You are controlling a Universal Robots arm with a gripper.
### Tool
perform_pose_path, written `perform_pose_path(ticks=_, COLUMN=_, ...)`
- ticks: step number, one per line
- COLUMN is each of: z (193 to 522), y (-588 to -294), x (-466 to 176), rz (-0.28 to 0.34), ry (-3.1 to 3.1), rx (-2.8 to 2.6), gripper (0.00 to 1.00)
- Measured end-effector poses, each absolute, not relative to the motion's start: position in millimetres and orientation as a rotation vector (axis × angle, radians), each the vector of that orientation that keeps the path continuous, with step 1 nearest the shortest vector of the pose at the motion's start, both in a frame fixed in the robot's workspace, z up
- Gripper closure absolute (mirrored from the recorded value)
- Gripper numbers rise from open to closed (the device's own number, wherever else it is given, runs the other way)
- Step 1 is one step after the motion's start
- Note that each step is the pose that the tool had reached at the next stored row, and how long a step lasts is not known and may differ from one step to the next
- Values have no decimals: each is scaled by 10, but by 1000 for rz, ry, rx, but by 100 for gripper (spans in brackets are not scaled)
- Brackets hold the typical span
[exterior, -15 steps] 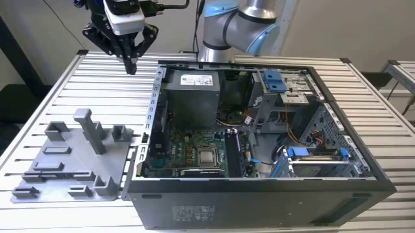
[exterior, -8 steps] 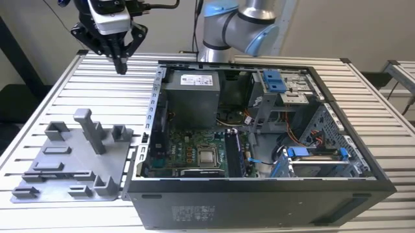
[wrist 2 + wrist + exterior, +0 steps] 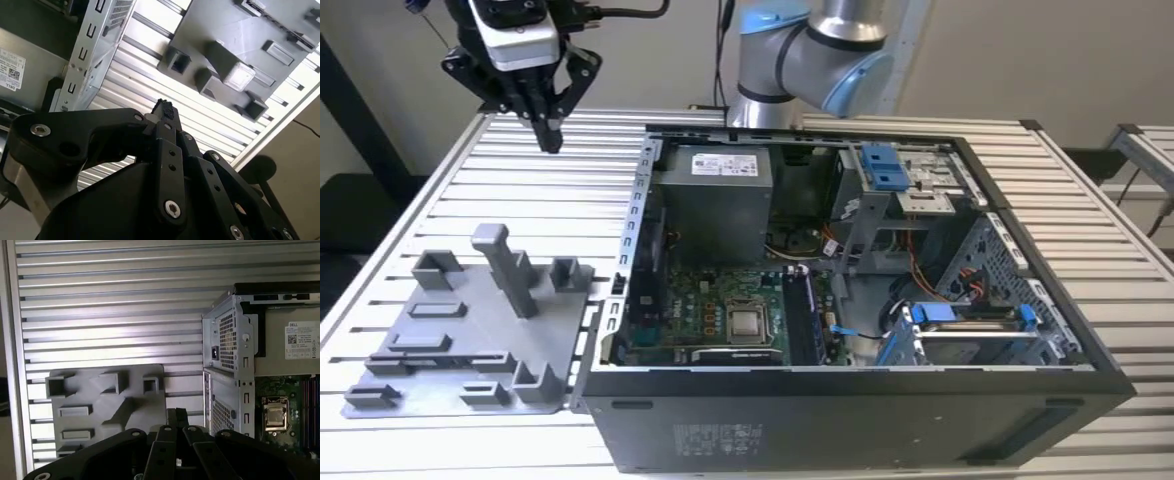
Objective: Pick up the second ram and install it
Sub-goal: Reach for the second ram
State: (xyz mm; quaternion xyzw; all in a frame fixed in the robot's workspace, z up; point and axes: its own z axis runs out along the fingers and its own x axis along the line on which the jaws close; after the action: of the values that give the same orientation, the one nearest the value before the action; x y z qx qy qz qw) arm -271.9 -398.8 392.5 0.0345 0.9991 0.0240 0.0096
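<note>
My gripper (image 3: 550,138) hangs high over the slatted table, at the exterior view's far left and back, beyond the grey fixture plate (image 3: 467,340). Its black fingers are pressed together and point down, and nothing shows between them. In both wrist views the joined fingertips (image 3: 165,109) (image 3: 176,416) hover above the table slats. Inside the open computer case (image 3: 854,300), dark narrow ram sticks (image 3: 799,312) stand on edge in the slots beside the processor socket (image 3: 747,322). I cannot tell which of them is the second ram.
The fixture plate carries a tall grey post (image 3: 507,268) and several low blocks and pockets. The case's metal rear wall (image 3: 638,230) rises right beside the plate. The arm's base (image 3: 814,50) stands behind the case. Bare slats (image 3: 520,190) lie under the gripper.
</note>
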Motion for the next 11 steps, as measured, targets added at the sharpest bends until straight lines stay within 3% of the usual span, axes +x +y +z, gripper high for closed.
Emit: perform_pose_path(ticks=11, z=3924, y=-3988, x=-2979, rz=75, ry=3121, rx=108, gripper=89)
